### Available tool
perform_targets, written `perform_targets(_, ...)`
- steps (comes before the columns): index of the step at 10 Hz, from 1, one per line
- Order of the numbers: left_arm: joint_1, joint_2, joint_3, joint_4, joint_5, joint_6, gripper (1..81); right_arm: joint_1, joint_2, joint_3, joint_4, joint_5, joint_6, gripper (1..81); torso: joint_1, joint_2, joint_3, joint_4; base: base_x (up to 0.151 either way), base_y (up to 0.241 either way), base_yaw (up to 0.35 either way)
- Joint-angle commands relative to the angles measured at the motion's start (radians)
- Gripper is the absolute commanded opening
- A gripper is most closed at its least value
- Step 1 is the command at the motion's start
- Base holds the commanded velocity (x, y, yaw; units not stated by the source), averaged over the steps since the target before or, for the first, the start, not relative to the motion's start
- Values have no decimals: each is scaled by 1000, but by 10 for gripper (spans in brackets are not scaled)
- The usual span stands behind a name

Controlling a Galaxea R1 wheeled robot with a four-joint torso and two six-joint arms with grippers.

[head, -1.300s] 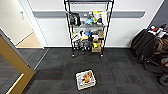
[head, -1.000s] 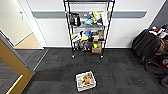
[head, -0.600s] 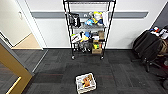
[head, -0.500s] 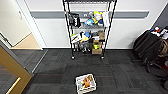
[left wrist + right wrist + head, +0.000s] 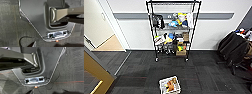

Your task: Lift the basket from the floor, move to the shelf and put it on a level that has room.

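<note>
Head view finds the basket (image 5: 170,85) on the floor (image 5: 204,75) before the shelf (image 5: 173,30); both pincers are open.

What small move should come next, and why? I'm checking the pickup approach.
Probably roll forward a little toward the basket. It sits on the floor at the head view's lower edge, in front of the shelf, and no gripper is near it yet.
</note>
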Motion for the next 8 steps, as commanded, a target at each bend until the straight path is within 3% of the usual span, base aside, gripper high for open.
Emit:
perform_targets(1,-12,-10,0,-6,79,4,811,3,-3,1,3,-68,1,811,0,0,0,0,114,0,0)
perform_targets(8,-12,-7,-2,-6,79,4,811,4,-2,-1,2,-68,1,811,0,0,0,0,114,0,0)
